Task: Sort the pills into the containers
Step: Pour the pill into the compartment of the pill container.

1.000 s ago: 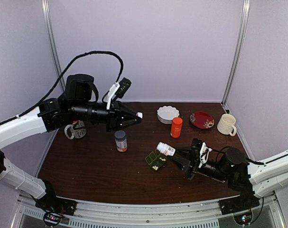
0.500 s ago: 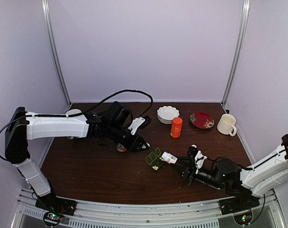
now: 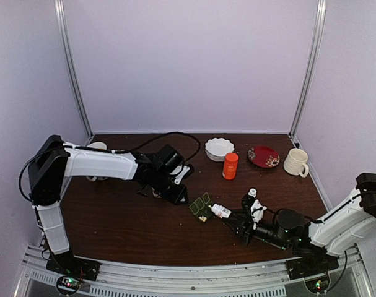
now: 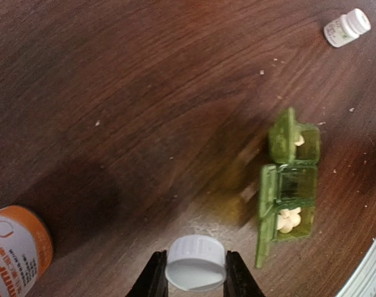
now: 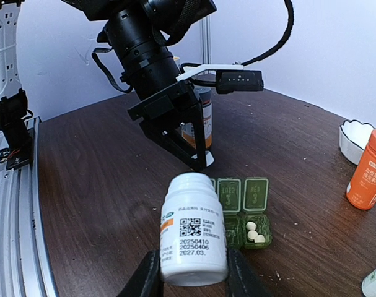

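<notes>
— Where are the pills sitting?
— In the open pill box, near the centre of the table. I'm pinching a cap in the left gripper, a white bottle in the right gripper.

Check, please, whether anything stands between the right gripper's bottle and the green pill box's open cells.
Nothing visible does: bottle and pill box are side by side, lids open; the left gripper with its cap is beyond the box.
</notes>
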Motion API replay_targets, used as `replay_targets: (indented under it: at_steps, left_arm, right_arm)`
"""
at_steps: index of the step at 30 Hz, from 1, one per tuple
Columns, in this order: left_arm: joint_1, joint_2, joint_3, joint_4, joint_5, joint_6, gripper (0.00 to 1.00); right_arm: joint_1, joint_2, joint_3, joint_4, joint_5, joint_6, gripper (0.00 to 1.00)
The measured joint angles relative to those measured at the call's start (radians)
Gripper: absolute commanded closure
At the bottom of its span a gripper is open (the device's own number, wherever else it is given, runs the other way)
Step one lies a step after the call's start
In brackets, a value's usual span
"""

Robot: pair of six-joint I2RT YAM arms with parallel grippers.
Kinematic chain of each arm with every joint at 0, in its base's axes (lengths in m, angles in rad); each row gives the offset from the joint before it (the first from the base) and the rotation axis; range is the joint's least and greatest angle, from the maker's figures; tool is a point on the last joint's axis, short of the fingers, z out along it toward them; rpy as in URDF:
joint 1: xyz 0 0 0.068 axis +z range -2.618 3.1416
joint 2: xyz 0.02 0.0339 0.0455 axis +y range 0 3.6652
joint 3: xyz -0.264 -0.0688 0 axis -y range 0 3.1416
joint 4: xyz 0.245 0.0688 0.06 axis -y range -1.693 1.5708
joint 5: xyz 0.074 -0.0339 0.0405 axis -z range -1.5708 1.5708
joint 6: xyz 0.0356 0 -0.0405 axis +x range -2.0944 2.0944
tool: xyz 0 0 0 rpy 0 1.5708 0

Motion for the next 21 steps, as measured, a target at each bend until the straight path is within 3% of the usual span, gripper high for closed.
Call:
replay_targets:
  at_steps: [7, 21]
  left_arm:
    - [0.001, -0.026, -0.024, -0.045, -0.1, -0.029, 1.0]
    - [0.001, -0.012, -0.028, -0.011, -0.058, -0.031, 1.0]
  right_arm:
    - [0.0, 0.024, 0.0, 0.018, -0.002, 0.007, 1.0]
    - [-0.04, 0.1, 0.063, -0.069, -0.006, 0.088, 1.0]
